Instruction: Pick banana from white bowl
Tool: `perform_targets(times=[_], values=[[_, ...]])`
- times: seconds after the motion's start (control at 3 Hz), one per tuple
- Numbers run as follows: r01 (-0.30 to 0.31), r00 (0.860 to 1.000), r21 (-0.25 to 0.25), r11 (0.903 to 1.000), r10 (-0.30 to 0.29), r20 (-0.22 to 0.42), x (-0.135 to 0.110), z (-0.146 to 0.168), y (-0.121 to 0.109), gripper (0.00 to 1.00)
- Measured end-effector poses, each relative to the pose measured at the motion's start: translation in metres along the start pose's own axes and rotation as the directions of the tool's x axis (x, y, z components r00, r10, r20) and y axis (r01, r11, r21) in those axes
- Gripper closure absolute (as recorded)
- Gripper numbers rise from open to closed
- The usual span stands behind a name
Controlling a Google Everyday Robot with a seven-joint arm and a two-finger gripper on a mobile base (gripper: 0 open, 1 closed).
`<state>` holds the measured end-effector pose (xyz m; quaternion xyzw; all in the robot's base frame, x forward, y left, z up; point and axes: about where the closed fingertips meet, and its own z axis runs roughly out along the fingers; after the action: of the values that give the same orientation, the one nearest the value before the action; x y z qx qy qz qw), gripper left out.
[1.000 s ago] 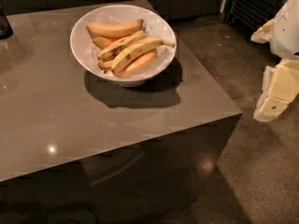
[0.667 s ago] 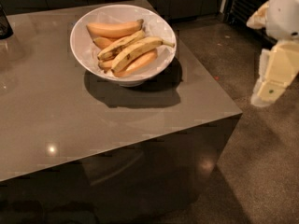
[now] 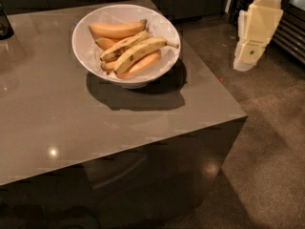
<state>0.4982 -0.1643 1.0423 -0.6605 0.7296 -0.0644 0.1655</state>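
A grey table (image 3: pixel 71 128) with a glossy top was seen filling most of the view. Its left edge was cut off by the frame, and its front face was lost in shadow. A mottled brown floor (image 3: pixel 267 142) was shown to its right.

A white bowl (image 3: pixel 80 49) was set on the far part of the table, near the right edge, with a dark shadow cast in front of it.

The robot's cream arm (image 3: pixel 261 18) was seen hanging at the upper right, over the floor and well apart from the table. Its top was cut off by the frame. The gripper (image 3: pixel 245 56) was pointed downward at the arm's lower end, beside the table's far right corner and clear of the bowl. Whether it was open or closed could not be told, and nothing was seen held in it.

The banana (image 3: pixel 138 51) was laid in the bowl on top of the other fruit, slanting up toward the right rim, with its thin stem pointed at that rim. A shorter banana (image 3: pixel 121 46) was laid just beside it on the far side. Two orange fruits (image 3: pixel 116 30) were partly covered by the bananas, one behind them and one beneath.

A dark slatted panel (image 3: pixel 293 37) was cut off at the right edge. A dark object (image 3: pixel 5 25) was cut off at the table's far left, too little of it shown to be named.
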Motion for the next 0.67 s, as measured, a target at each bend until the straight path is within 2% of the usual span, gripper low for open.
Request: perform_targets(times=[0.33,0.67], values=[[0.003,1.000,0.039,0.9992,-0.004,0.022,-0.007,-0.004,-0.008,0.00],[0.024,0.997,0.098,0.9949,-0.031,0.068,-0.024,-0.010,-0.022,0.00]])
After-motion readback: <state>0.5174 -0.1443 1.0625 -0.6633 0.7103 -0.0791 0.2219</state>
